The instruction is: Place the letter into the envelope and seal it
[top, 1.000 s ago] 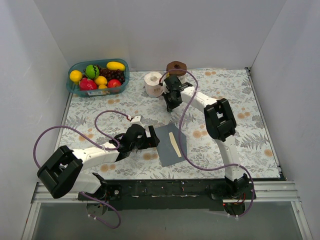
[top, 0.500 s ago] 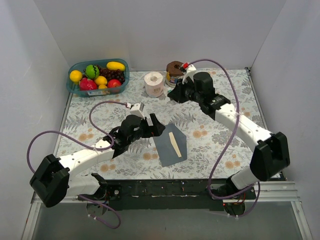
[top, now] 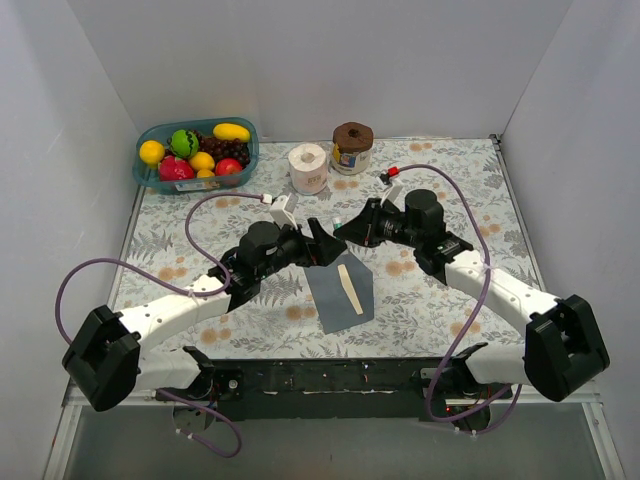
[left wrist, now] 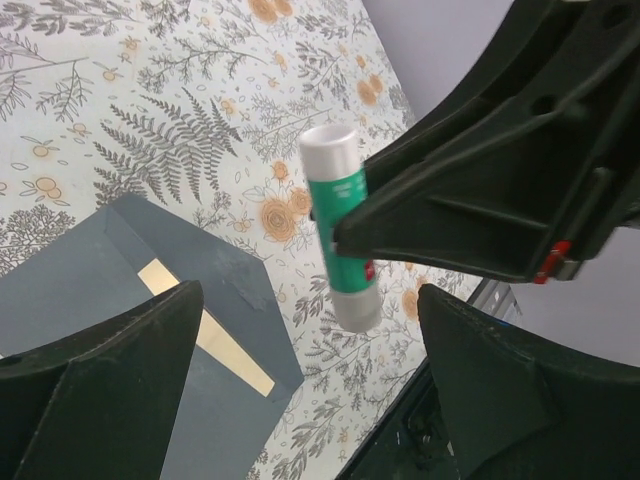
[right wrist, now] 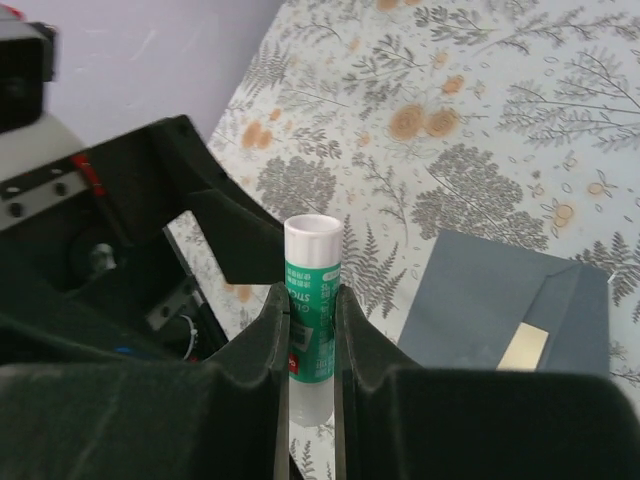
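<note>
Clamps a glue stick (right wrist: 312, 285) in the right gripper (right wrist: 310, 312); holds the left gripper (left wrist: 310, 335) spread wide, empty, beside it. Leaves the envelope (top: 335, 305) flat on the table (top: 200, 210), flap (left wrist: 235, 290) open, letter (top: 347, 285) a cream sliver inside — light, limp paper, probably slippery; best pinched at the flap tip.

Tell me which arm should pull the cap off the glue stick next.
Left, probably. The right end effector is clamped on the glue stick, its cap exposed; the left end effector is open, empty and faces it.
</note>
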### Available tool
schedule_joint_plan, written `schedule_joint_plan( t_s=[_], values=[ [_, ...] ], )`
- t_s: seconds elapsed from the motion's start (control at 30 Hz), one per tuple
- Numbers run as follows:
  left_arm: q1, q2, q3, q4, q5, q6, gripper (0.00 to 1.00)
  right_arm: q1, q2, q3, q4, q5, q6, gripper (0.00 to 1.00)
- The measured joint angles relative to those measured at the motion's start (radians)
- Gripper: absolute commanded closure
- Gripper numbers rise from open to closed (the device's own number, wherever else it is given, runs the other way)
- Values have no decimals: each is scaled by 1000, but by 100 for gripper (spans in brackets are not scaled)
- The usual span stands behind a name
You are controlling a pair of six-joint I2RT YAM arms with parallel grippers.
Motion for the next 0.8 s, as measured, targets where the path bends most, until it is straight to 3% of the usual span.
schedule_joint_plan(
  t_s=[0.37, 0.47, 0.7, 0.8],
  values=[
    [0, 27, 0, 17, 54, -8, 16, 0, -36, -37, 128, -79, 103, 99],
    [0, 30, 0, 22, 60, -9, 21, 0, -34, -43, 136, -101, 121, 99],
    [-2, 55, 8, 51, 93, -21, 50, -2, -33, -70, 183, -122, 153, 99],
    [-4, 61, 11, 68, 112, -30, 80, -4, -26, -72, 190, -123, 160, 99]
  ],
)
